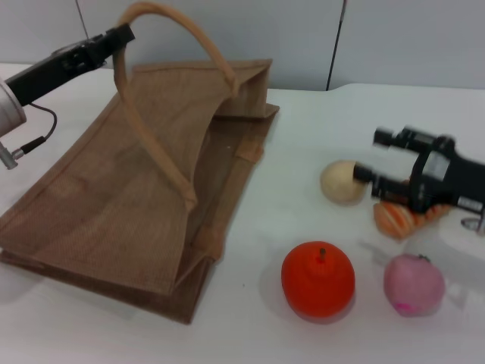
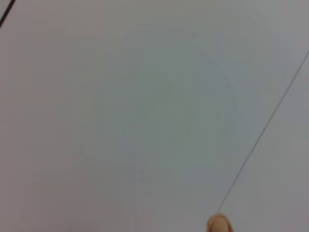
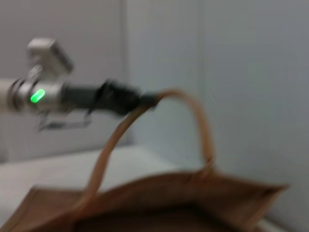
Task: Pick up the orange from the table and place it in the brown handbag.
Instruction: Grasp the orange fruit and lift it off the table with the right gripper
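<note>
Red-orange fruit: the orange (image 1: 318,279) sits on the table (image 1: 303,152), near and in front of the right gripper (image 1: 366,155), apart from it.
Stem: points up.
Right gripper: fingers spread, empty, by a beige ball (image 1: 342,182).
Left gripper (image 1: 121,34): pinching the brown handbag (image 1: 144,197) handle, lifting it.
Handbag: left of the orange, mouth facing right.

Left gripper (image 1: 121,34): raised at far left, fingers closed on a handle, arm extended inward.
Right gripper (image 1: 369,157): low at right, fingers spread apart, pointed toward the left.
</note>
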`<act>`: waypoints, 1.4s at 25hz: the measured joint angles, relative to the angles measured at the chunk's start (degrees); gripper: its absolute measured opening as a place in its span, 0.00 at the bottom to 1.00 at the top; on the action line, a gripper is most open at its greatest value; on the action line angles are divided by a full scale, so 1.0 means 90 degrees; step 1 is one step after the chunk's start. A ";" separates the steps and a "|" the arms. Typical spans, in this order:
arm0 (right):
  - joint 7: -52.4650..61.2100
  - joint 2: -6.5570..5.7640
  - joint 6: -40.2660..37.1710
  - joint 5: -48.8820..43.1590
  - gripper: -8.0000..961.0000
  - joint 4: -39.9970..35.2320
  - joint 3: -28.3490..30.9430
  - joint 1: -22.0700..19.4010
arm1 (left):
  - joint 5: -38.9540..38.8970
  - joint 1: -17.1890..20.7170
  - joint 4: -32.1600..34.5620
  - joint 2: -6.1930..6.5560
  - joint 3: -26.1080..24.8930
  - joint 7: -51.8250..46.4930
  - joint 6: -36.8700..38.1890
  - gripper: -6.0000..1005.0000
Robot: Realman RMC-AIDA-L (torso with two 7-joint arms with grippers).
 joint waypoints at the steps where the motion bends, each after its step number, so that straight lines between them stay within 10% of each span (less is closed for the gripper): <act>1: 0.0000 0.0000 0.0000 0.0000 0.73 0.0000 0.0000 0.0000 | 0.0000 0.0000 0.0000 0.0000 0.0000 0.0000 0.0000 0.13; 14: 0.0602 0.0187 -0.0072 -0.0003 0.73 -0.0086 -0.2122 0.0285 | -0.0346 -0.0004 -0.0441 0.0128 -0.0272 0.0446 -0.0509 0.13; 35: 0.1489 0.0237 0.1298 0.0007 0.73 0.0403 -0.3320 0.0575 | -0.0356 -0.0039 -0.0467 0.0128 -0.0268 0.0442 -0.0470 0.13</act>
